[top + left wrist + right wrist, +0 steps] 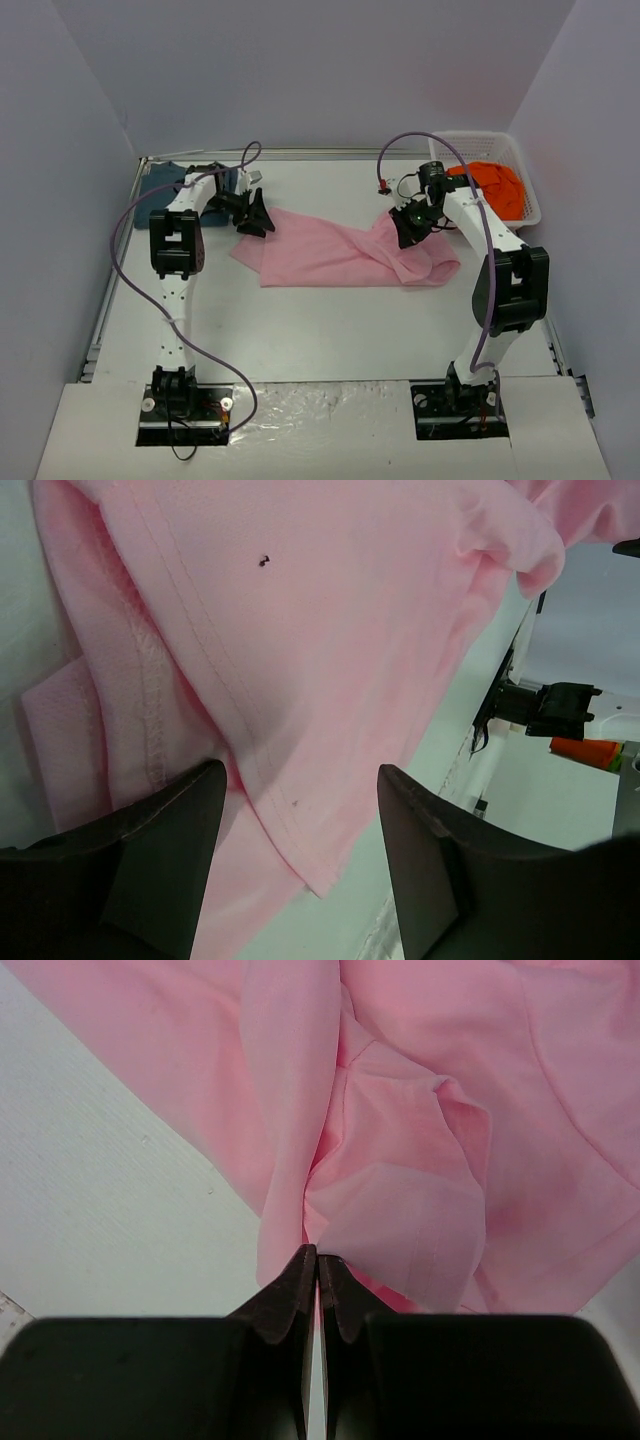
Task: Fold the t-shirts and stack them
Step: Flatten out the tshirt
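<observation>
While right claw (318,1256) pinches pink shirt (330,256): one teal (160,190), one orange (495,184).

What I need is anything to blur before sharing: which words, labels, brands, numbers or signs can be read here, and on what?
None can be read.
The pink t-shirt: plain fabric and stitching, with one dark speck that is no letter.
The orange t-shirt, the dark teal-blue t-shirt and the white basket: no marks visible.
The small red piece on the cable: too small to tell.
</observation>
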